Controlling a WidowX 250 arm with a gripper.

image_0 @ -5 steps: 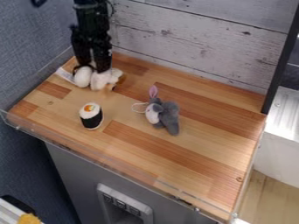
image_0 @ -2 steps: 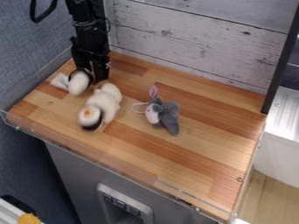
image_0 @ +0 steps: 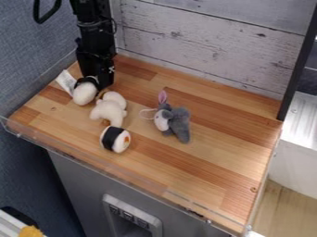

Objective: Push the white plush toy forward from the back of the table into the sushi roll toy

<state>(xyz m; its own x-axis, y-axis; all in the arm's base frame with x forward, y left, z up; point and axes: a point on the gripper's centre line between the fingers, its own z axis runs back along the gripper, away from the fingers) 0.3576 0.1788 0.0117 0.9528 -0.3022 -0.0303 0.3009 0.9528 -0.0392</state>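
The black gripper (image_0: 98,82) hangs low over the table's back left, at the white plush ball with a black part (image_0: 85,93) and a white tag. Just in front and to the right lies a white plush animal (image_0: 110,109), near the gripper but lower in the view. A sushi roll toy (image_0: 115,139) with a black band rests tipped on its side below the plush animal, close to it. The grey plush animal (image_0: 178,123) with a pink ear lies near the table's middle.
A whitewashed plank wall (image_0: 204,46) rises behind the wooden tabletop (image_0: 217,157). A clear low rim (image_0: 93,167) runs along the front edge, and a black post (image_0: 300,69) stands at the back right.
The white plush animal has moved toward the front. The sushi roll has gone from upright to its side and shifted right and forward. The white ball has shifted slightly; the grey animal has not moved.
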